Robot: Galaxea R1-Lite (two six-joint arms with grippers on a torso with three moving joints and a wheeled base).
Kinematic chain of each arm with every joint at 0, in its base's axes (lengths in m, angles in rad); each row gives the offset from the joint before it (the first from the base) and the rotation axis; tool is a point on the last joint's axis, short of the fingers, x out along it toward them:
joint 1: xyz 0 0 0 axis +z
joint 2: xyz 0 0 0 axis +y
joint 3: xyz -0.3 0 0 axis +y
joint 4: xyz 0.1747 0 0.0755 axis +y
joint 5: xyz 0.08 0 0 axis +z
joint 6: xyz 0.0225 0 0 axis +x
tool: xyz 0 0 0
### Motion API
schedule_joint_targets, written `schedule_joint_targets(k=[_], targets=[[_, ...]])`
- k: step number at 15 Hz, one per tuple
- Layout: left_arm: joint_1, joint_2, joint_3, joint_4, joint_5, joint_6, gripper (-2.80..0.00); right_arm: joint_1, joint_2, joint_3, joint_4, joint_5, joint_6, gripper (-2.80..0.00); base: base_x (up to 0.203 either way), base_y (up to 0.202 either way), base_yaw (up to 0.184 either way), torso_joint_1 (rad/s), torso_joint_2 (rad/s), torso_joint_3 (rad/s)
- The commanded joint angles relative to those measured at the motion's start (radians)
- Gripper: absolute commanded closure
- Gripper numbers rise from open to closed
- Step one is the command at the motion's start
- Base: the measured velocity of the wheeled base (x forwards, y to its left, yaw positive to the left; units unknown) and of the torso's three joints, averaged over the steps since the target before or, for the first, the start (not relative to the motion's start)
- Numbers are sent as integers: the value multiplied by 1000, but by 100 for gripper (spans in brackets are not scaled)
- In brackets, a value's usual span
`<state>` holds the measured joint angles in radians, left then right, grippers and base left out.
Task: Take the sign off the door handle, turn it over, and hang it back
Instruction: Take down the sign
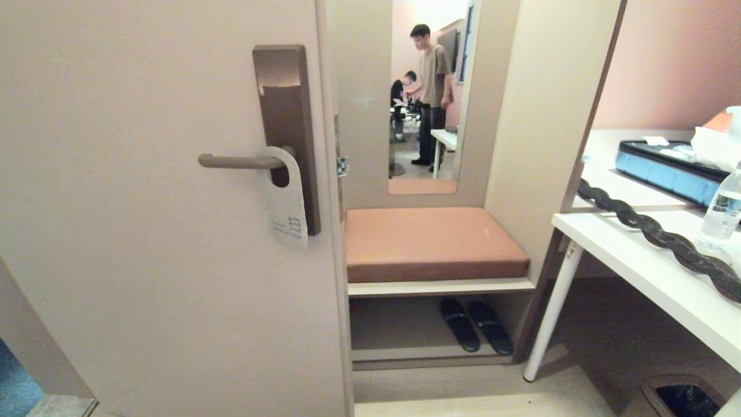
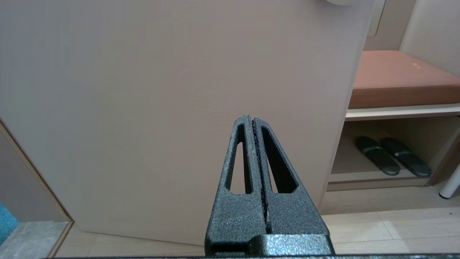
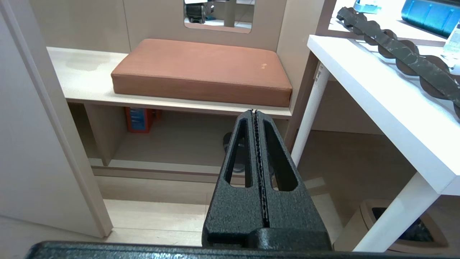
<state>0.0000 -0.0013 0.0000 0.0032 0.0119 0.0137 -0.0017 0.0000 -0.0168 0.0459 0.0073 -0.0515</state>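
Pointing low at the door's (image 2: 179, 90) blank lower panel, the left pincer (image 2: 253, 122) sits clenched w/ nothing between its tips; it appears parked, since it is outside the head view. Right pincer (image 3: 254, 113) is likewise clenched and empty, aimed toward the cushioned bench (image 3: 201, 72) and floor beside the door edge, also out of the head view.

Further up and ahead, the door fills the left half of the head view. On it, a tall brown lock plate (image 1: 285, 98) carries the door handle (image 1: 237, 161), a slim horizontal lever sticking out to the left. The sign (image 1: 285, 202) hangs from that handle by its oval hole, right against the plate, white face outward w/ a Chinese character near the bottom. It droops under its own weight, tilted slightly, so lifting it off likely means sliding it along the lever toward the free end.

Right of the door: bench w/ brown cushion, slippers (image 1: 476, 324) on the shelf below. A white worktop (image 1: 648, 272) at far right holds a water bottle (image 1: 721, 211) and a dark twisted strip (image 1: 654, 231).

Farthest back, a mirror (image 1: 428, 98) above the bench shows two people in a room.

Task looks unstarted: sign untouched.
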Motion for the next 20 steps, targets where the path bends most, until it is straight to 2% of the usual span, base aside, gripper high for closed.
schedule_joint_targets(k=[1,7,10,15,20], targets=[[0,1,0,0,0,0,0,0,0,0,0,0,-1,0,0,0,0,0,0,0],[0,1,0,1,1,-1,0,0,0,0,0,0,-1,0,0,0,0,0,0,0],[0,1,0,0,2,-34,0,0,0,0,0,0,-1,0,0,0,0,0,0,0],[0,1,0,0,-1,-18,0,0,0,0,0,0,-1,0,0,0,0,0,0,0],[0,1,0,0,13,-40,0,0,0,0,0,0,-1,0,0,0,0,0,0,0]])
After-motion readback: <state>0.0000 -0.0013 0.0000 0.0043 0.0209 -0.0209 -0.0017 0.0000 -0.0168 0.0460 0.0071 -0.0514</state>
